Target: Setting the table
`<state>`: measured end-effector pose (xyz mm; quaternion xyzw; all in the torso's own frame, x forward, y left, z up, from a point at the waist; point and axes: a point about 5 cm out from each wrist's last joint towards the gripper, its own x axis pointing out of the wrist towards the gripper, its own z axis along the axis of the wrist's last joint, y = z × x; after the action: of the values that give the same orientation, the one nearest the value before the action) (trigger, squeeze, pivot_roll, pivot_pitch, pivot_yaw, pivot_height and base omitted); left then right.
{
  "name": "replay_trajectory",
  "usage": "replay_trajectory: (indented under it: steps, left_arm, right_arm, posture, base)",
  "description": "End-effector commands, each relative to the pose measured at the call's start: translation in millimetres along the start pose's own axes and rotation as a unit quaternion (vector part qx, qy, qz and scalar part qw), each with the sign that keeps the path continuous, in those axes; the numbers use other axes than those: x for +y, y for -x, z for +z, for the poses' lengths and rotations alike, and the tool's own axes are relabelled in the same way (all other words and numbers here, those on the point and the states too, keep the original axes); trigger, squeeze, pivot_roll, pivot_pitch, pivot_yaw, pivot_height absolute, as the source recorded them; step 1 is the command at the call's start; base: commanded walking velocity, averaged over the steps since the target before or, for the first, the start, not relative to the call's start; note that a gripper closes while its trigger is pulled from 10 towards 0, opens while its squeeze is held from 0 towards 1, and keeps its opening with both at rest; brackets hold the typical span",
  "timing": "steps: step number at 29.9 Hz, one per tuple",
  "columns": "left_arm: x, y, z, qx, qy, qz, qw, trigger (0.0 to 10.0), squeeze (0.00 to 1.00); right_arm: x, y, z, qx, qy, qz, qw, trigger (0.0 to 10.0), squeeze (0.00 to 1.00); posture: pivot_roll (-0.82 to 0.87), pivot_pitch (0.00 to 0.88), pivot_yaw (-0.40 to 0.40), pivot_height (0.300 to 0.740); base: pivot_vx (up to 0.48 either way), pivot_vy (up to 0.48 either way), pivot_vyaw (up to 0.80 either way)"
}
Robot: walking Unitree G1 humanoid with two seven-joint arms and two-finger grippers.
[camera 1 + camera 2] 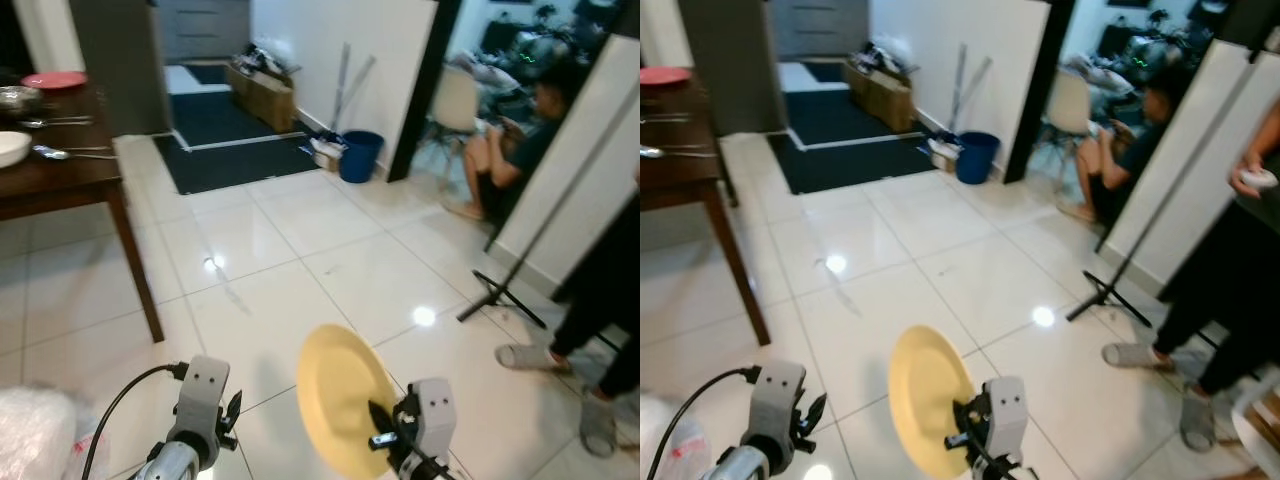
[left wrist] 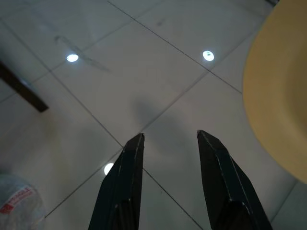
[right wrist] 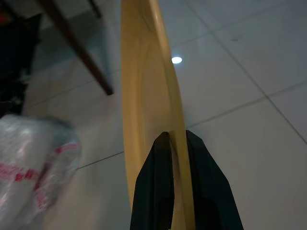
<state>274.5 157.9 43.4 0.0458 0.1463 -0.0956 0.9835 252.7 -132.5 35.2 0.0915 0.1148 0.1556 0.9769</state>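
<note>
While the right end effector (image 1: 385, 428) pinches the yellow plate (image 1: 340, 400) by its rim alone, the plate stands on edge above the floor, so any jolt in walking could, in my judgement, let it pivot or slip and break on the tiles. The left end effector (image 2: 170, 143) hangs released, grasping nothing. The white tiled floor (image 1: 330, 270) is glossy with lamp glare. The dark wooden tabletop (image 1: 50, 170) stands far left, already bearing a red plate (image 1: 55, 80), a white bowl (image 1: 12, 147) and cutlery (image 1: 70, 153). A tripod stand (image 1: 500, 295) and a person's slippered feet (image 1: 535, 357) occupy the right; another person sits far right.
</note>
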Motion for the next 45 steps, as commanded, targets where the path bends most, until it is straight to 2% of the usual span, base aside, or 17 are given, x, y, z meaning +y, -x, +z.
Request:
replay_trajectory:
  steps: [1, 24, 45]
  left_arm:
    - [-3.4, -0.1, -1, -0.004, -0.004, -0.009, 1.0, 10.0, 0.0]
    - [-8.8, -8.8, 2, -0.017, -0.015, -0.031, 0.999, 10.0, 0.0]
    - [-11.0, -16.5, 5, -0.022, -0.02, -0.045, 0.999, 10.0, 0.0]
  right_arm:
    - [-3.8, 0.5, 1, -0.004, 0.007, -0.008, 1.0, 10.0, 0.0]
    - [-9.0, 2.0, 0, -0.014, 0.009, -0.022, 1.0, 10.0, 0.0]
    - [-14.9, 3.8, 0, -0.021, 0.009, -0.039, 0.999, 10.0, 0.0]
  posture:
    - [0.0, 0.052, 0.047, 0.74]
    - [-0.02, 0.046, 0.064, 0.74]
    - [-0.04, 0.035, 0.086, 0.74]
  base:
    - [0.262, 0.0, 0.0]
    - [0.48, 0.0, 0.0]
    - [0.48, 0.0, -0.78]
